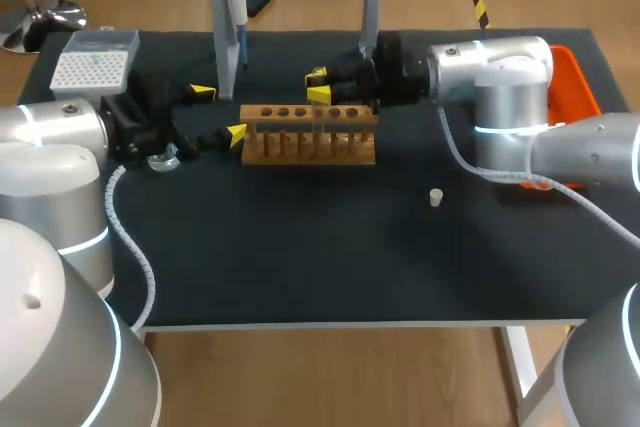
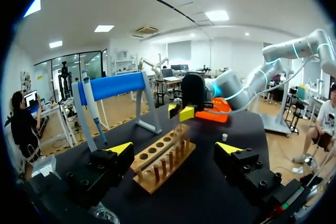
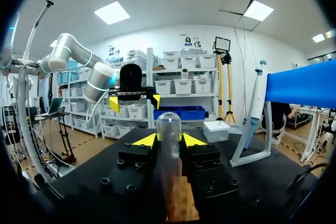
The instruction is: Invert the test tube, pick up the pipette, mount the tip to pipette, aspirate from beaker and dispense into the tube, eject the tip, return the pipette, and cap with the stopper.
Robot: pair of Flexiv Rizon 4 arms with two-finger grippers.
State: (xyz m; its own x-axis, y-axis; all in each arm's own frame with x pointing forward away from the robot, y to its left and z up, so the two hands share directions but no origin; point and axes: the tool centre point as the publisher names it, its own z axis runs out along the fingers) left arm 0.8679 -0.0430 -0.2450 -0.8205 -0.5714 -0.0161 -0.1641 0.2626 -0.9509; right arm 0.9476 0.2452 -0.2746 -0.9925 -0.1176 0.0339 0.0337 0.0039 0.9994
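Plainly, the right tool (image 1: 318, 85) is the one that matters. Its yellow-tipped fingers pinch the test tube (image 3: 169, 145) from both sides, above the rear edge of the wooden rack (image 1: 310, 137), right of the rack's middle. From the right wrist, the tube's long axis stands upright and crosses the line of the fingers. Its rounded closed end is up and its lower part runs down toward the rack; I cannot tell whether the lower end sits in a hole.

With the closed end on top, the tube reads as upside down. The coming move therefore looks like a lift clear of the rack and a roll of the right wrist to bring the mouth up.

The left tool (image 1: 220, 113) is spread wide and holds nothing. It sits just beside the rack's left end and points along it. It is the nearer one to the pipette (image 1: 237, 17), which hangs on the stand behind. The stopper (image 1: 436, 197) lies on the table (image 1: 300, 257), well apart from the rack on the right arm's side.
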